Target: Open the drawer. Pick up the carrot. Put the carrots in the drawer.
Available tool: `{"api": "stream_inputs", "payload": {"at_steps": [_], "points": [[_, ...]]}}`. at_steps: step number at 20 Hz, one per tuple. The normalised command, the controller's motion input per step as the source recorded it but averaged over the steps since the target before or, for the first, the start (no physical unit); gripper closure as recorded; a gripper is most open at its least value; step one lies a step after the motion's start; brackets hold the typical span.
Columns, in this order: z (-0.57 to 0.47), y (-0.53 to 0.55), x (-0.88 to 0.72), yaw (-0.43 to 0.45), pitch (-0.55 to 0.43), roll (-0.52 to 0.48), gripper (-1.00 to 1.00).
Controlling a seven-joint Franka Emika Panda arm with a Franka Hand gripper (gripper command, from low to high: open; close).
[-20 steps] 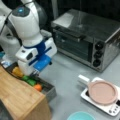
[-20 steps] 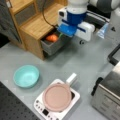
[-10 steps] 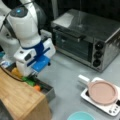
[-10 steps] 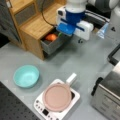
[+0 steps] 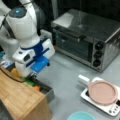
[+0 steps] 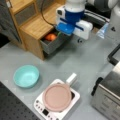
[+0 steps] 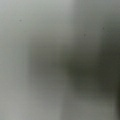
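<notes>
We find the pincer (image 5: 32,74) sunk into the open drawer (image 5: 47,92), partly hidden behind the arm's white and blue wrist housing; it is released, not clenched. In a front view the same pincer (image 6: 60,32) sits over the drawer (image 6: 53,45), which is pulled out from the wooden cabinet (image 6: 35,27). An orange piece, likely the carrot (image 6: 50,37), lies inside the drawer just beside the pincer; it also shows in a front view (image 5: 37,88), next to a green toy (image 5: 28,81) and a yellow piece (image 5: 14,72). The wrist view gives only grey blur. Farther out on the desk (image 6: 82,62): teal bowl (image 6: 26,76), pink pan (image 6: 57,96) on a white cooker (image 6: 46,111), silver toaster oven (image 5: 87,37).
</notes>
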Motion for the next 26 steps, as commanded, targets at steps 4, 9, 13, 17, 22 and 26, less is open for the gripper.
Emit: {"api": "stream_inputs", "payload": {"at_steps": [4, 9, 13, 17, 22, 26], "points": [[0.08, -0.21, 0.07, 0.149, 0.078, -0.032, -1.0], [0.08, -0.17, 0.1, 0.151, 0.08, -0.035, -1.0], [0.07, 0.03, 0.15, 0.125, 0.086, 0.007, -1.0], [0.1, 0.35, 0.21, 0.065, 0.083, 0.098, -1.0], [0.12, 0.36, 0.21, -0.04, 0.081, 0.152, -1.0], [0.15, 0.18, 0.2, -0.127, 0.098, 0.208, -1.0]]}}
